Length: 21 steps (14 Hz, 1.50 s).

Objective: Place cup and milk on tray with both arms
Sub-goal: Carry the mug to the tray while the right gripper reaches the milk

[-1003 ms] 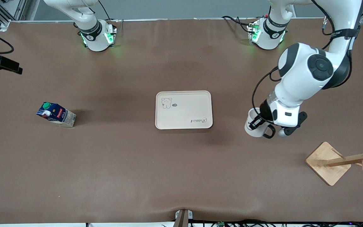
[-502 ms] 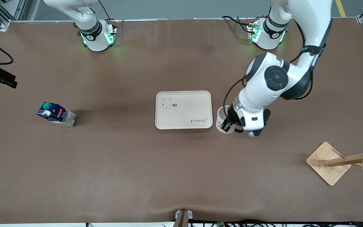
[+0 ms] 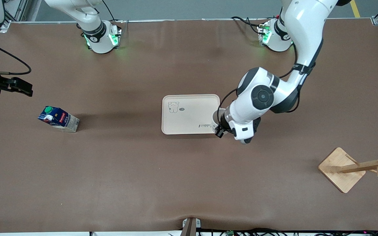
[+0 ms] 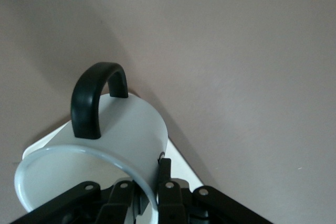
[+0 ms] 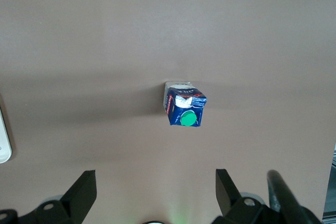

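**Cup arriving at the tray, milk waiting to be picked**

Reading across the front view, we start with the right gripper [image 3: 10, 88], which hangs wide open and empty over the table's edge at the right arm's end. The small dark blue milk carton with its round green cap [image 3: 58, 118] stands on the brown table [image 3: 116, 170] below it and off to one side, not yet under the open jaws; the right wrist view shows the carton [image 5: 185, 105] well ahead of the fingers [image 5: 80, 195]. We judge it light, with stiff but dentable cardboard walls, best pinched across two flat sides low on the body rather than at the sloped top.

Next comes the cream rectangular tray with rounded corners [image 3: 189, 98], bare of any load. At its edge toward the left arm's end hangs the left gripper [image 3: 219, 128], clamped on the rim of the small white mug with a black handle [image 4: 105, 145], one finger inside and one outside. The mug hangs directly under the claw, over the tray's border. We judge it rigid, smooth, slippery and breakable, so it wants a gentle set-down.

A wooden peg rack [image 3: 353, 167] stands apart.
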Motion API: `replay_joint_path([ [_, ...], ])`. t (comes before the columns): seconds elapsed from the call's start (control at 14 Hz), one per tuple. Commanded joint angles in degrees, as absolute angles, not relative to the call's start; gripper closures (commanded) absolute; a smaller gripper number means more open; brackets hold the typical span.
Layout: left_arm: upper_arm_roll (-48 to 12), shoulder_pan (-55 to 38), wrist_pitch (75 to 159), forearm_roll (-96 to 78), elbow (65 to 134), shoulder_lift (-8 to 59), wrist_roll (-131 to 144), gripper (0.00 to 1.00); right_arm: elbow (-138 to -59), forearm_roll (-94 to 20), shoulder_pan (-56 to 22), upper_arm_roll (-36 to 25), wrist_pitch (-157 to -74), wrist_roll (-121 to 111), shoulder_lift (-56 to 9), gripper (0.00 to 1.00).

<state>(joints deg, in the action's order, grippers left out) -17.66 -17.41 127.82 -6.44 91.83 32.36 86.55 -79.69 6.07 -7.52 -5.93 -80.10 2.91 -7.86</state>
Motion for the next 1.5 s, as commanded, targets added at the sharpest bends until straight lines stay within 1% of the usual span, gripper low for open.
replay_joint_path([
  [0.0,-17.84,-18.98,126.74,-7.65,90.00,34.18,85.96,1.00,-79.80,6.50,-9.39,-6.07,-78.32,2.90,-7.91,0.00],
  [0.29,-20.82,-19.60,126.30,-7.73,89.82,38.05,83.95,1.00,-79.89,6.50,-9.75,-6.15,-78.49,2.99,-8.96,0.00],
  [0.72,-20.92,-20.48,122.96,-7.73,89.65,40.42,76.83,1.00,-79.37,7.03,-9.32,-6.15,-77.60,2.64,-8.96,0.00],
  [1.07,-20.92,-20.48,122.96,-7.56,89.56,42.10,75.06,1.00,-81.20,6.86,-7.74,-6.33,-83.14,1.85,-14.93,0.00],
  [1.15,-20.92,-20.48,122.96,-7.65,89.56,42.19,75.06,0.83,-82.69,6.68,-6.08,-6.24,-86.02,1.85,-15.38,0.00],
  [1.22,-20.83,-20.48,123.05,-7.56,89.56,42.19,75.06,0.62,-84.88,6.59,-4.67,-6.24,-88.74,1.85,-15.38,0.00],
  [1.29,-20.83,-20.57,123.05,-7.47,89.56,42.19,75.15,0.39,-86.47,6.50,-3.18,-6.15,-90.16,1.67,-15.29,0.00],
  [1.36,-20.83,-20.48,122.96,-7.47,89.56,41.93,75.23,0.10,-88.22,6.42,-1.60,-6.15,-91.05,0.45,-15.29,0.00],
  [1.43,-20.83,-20.48,122.96,-7.38,89.39,41.40,75.50,0.00,-90.24,6.42,0.33,-6.15,-93.40,-1.21,-15.21,0.00],
])
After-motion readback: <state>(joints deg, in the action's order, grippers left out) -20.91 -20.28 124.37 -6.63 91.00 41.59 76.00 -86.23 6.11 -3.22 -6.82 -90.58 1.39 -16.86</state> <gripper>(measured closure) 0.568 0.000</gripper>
